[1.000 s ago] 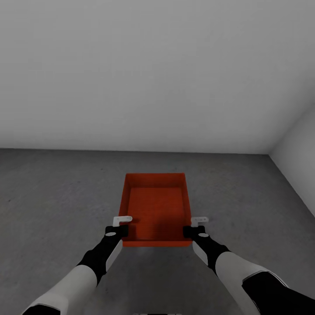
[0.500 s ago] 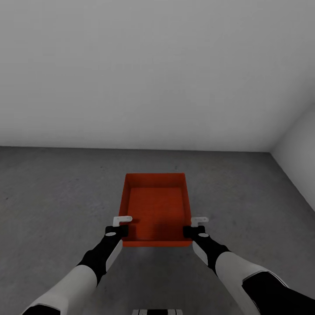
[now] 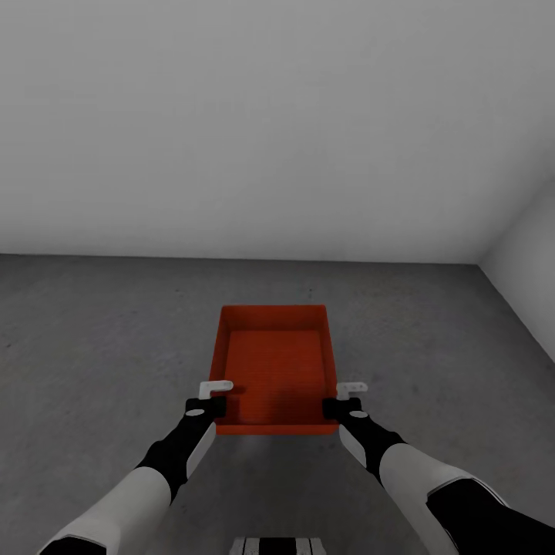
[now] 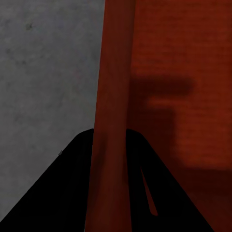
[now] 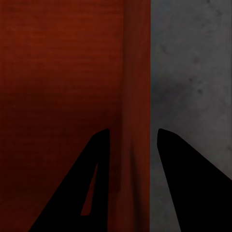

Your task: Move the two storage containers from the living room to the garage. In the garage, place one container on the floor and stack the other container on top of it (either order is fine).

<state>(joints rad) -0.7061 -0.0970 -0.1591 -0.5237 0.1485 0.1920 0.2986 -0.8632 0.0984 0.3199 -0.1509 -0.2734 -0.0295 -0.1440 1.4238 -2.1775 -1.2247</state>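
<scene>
One storage container [image 3: 274,368], red-orange and unlabelled, sat at lower centre above the grey floor [image 3: 92,347]. Left gripper [image 3: 210,398] jaws pinched its left wall; right gripper [image 3: 344,399] jaws stood open around its right wall.

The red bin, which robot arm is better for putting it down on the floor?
Neither alone. The left gripper clamps the red bin's left wall and the right gripper is open around its right wall, so both should probably lower it together onto the grey floor.
</scene>
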